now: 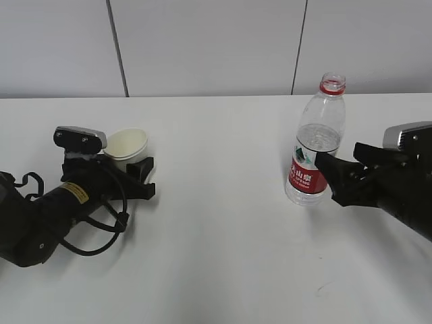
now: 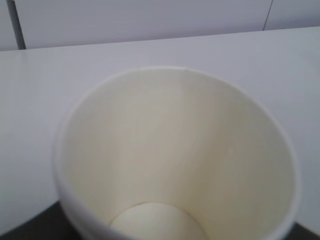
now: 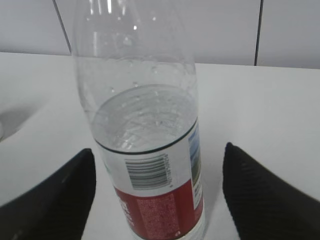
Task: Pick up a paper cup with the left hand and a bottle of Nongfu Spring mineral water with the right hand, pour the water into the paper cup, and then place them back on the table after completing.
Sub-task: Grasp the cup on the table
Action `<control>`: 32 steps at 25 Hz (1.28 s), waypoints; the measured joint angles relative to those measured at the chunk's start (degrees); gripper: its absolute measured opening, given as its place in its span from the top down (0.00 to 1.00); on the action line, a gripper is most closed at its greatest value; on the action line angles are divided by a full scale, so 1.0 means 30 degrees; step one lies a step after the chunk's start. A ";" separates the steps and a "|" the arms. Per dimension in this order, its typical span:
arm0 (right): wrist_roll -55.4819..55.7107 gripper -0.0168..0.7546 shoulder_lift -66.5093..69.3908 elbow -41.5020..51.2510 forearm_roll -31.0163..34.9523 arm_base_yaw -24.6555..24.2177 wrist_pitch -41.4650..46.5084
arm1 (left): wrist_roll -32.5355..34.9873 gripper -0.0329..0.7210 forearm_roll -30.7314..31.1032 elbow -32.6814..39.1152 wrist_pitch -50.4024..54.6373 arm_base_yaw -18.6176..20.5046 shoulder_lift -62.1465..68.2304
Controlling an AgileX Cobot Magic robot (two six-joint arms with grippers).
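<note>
- Exterior view: paper cup [image 1: 127, 144] on the left of the table [image 1: 216, 256], Nongfu Spring bottle [image 1: 316, 145] upright on the right, uncapped, about half full of water [image 3: 142, 120].
- Left hand [image 1: 138, 177] around the cup; finger state impossible to tell.
- Right hand [image 3: 157, 200] fingers spread, flanking the bottle, apart from it.
- Grasping step, judged; next: close on the label, then lift both.

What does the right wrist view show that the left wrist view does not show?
Only the right wrist view shows the water bottle with its red label, a barcode, water inside, and two black fingers apart from it on either side. Only the left wrist view shows the paper cup, its inside looking empty. Both share the white table and the grey panelled wall.
</note>
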 joint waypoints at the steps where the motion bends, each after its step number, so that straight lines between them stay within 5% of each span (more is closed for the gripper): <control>1: 0.0000 0.22 0.0097 0.0000 -0.0048 0.0000 0.0000 | 0.0000 0.43 0.0000 0.0000 0.0000 0.0000 0.0000; 32: 0.0336 0.21 0.4344 -0.4739 -0.1212 0.0000 0.0020 | 0.0000 0.43 0.0000 0.0000 -0.0021 0.0000 0.0000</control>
